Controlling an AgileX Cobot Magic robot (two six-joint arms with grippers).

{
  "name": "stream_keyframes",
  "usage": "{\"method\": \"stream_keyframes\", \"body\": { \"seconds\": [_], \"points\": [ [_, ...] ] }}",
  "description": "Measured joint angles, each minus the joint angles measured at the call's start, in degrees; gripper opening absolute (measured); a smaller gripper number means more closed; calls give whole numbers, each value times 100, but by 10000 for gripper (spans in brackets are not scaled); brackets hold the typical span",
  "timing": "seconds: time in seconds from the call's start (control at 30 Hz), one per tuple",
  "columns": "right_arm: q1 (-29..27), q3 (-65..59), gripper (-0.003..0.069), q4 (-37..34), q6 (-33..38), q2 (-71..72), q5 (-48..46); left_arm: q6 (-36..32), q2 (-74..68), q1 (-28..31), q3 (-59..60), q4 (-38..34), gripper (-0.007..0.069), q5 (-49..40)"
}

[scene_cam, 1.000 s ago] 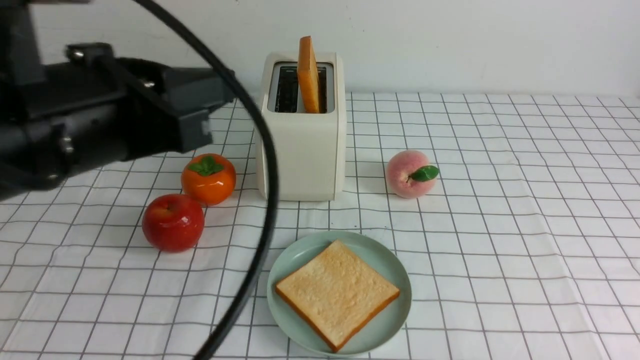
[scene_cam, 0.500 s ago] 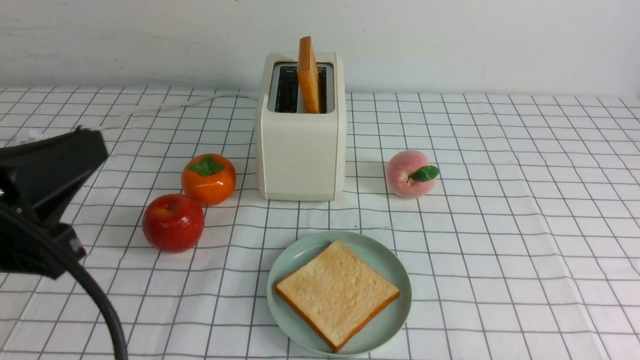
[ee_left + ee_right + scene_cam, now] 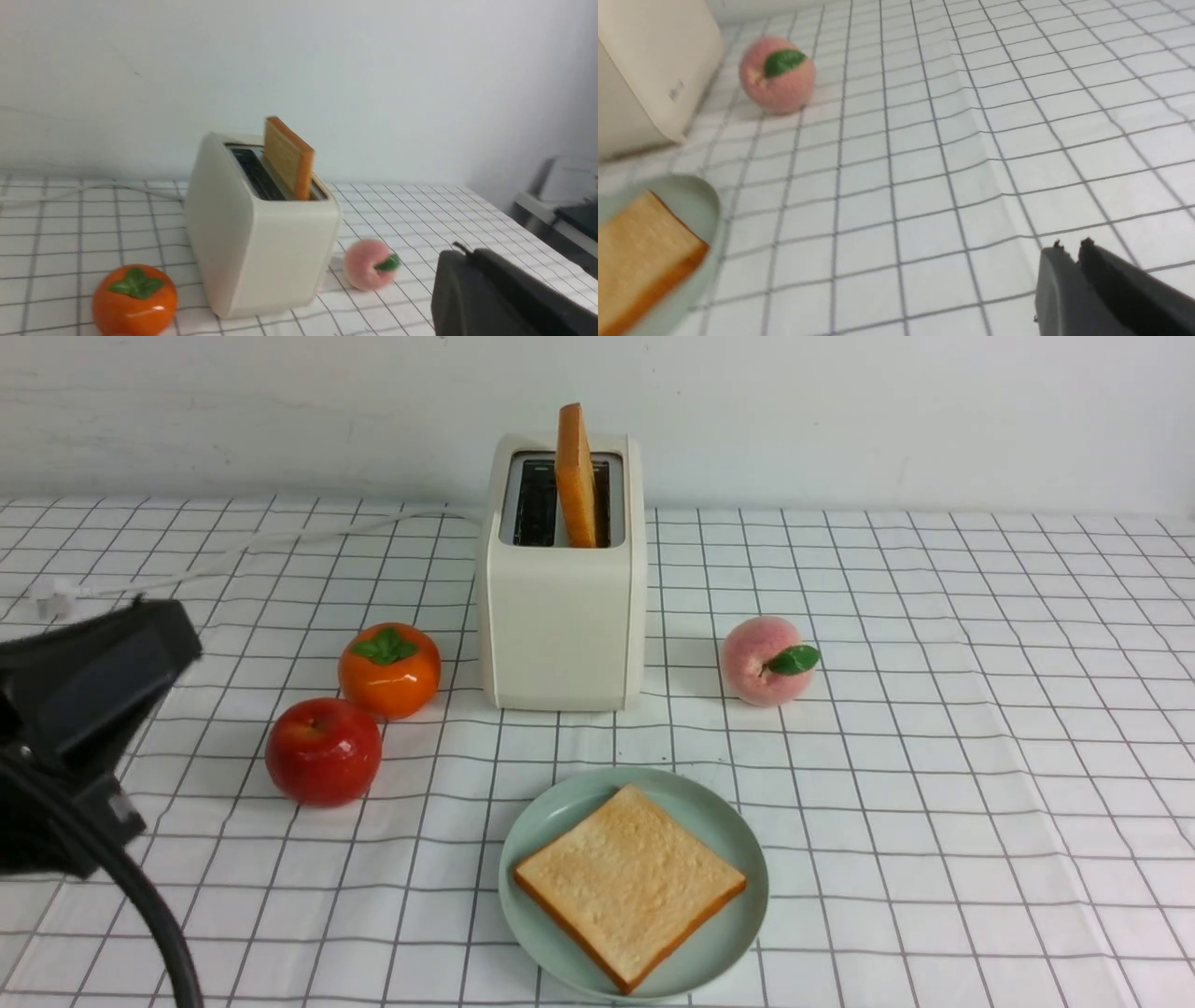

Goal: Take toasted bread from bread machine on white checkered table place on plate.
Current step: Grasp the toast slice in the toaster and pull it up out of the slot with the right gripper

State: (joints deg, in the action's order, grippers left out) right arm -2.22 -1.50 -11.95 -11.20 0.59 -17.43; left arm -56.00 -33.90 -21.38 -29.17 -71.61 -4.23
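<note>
Pulled back to the white checkered table's (image 3: 934, 756) nine o'clock, the left gripper (image 3: 163, 635) sits clenched. At twelve, the bread machine (image 3: 560, 616) holds one toasted bread slice (image 3: 577, 476) upright in its right slot (crust edge on). At six, the plate (image 3: 719, 821) carries a second slice (image 3: 630, 882), flat, golden with orange-brown crust. The right gripper (image 3: 1071, 245) has its jaws nearly meeting, gripping nothing.

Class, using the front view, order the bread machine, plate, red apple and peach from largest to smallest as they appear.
1-2. Bread machine and plate: cover about the same area, and the plate is nearer, so unranked.
3. Red apple.
4. Peach, slightly smaller, though it sits farther back.
</note>
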Motion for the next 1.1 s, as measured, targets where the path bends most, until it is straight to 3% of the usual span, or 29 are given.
{"method": "stream_keyframes", "body": {
  "seconds": [0.37,0.63,0.73,0.93,1.1],
  "points": [
    [0,0,75,-1464,-323,0,1020,-12,0,0,0,47,-13,282],
    [0,654,97,-1640,144,0,585,-12,0,0,0,37,-13,301],
    [0,1428,106,-1668,757,-484,-181,-12,0,0,0,37,-13,301],
    [0,3328,108,-1685,1778,-3052,-2493,-12,0,0,0,35,-13,304],
    [0,4914,108,-1680,2153,-5574,-4069,-16,0,0,0,35,-13,304]
  ]
}}
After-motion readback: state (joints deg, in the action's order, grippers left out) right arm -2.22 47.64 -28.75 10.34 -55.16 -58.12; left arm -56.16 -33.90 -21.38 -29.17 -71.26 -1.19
